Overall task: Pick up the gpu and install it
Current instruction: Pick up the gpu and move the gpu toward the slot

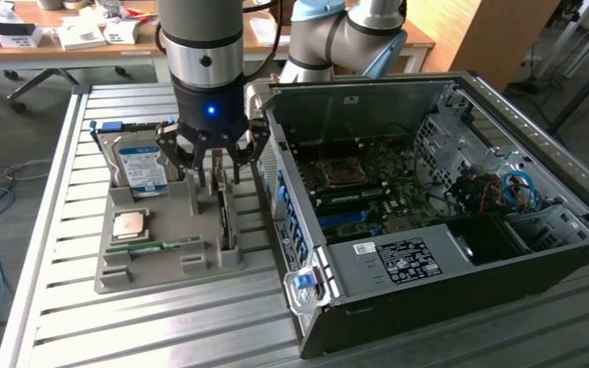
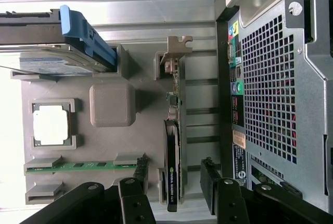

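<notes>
The gpu (image 2: 173, 151) stands edge-on in the gray holder (image 2: 112, 104), both faces hidden.

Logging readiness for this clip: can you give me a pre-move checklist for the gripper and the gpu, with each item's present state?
1. The gripper is open: ok, the jaws stand wide.
2. It is lined up over the gpu: ok, in the wrist view the card lies between the fingers.
3. The gpu stands on edge in the grey tray, not gripped: ok.
4. The computer case is open and the board is exposed: ok.
5. There is a free place for the card on the board: cannot tell.
</notes>
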You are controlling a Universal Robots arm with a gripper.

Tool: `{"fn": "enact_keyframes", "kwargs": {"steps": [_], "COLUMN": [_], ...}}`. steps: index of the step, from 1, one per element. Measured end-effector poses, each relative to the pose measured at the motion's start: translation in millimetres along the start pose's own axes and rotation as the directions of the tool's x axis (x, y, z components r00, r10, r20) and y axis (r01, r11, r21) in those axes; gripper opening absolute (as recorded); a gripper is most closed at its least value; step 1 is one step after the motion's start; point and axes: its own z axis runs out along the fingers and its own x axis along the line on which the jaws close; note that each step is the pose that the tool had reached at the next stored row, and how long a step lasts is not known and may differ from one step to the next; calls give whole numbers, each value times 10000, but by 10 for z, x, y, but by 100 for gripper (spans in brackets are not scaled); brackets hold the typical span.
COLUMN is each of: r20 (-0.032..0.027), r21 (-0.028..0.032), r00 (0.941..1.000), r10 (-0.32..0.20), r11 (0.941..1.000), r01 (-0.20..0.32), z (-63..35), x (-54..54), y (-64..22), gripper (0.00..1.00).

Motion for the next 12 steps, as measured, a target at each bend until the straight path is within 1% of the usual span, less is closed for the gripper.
{"fn": "enact_keyframes", "kwargs": {"steps": [3,12], "r20": [-1,0], "r21": [1,0], "r00": [10000,10000], "r10": [0,0], "r11": [10000,10000], "r01": [0,0], "z": [24,151], "x": [0,3], "y": [-1,-7], "gripper": [53,53]}}
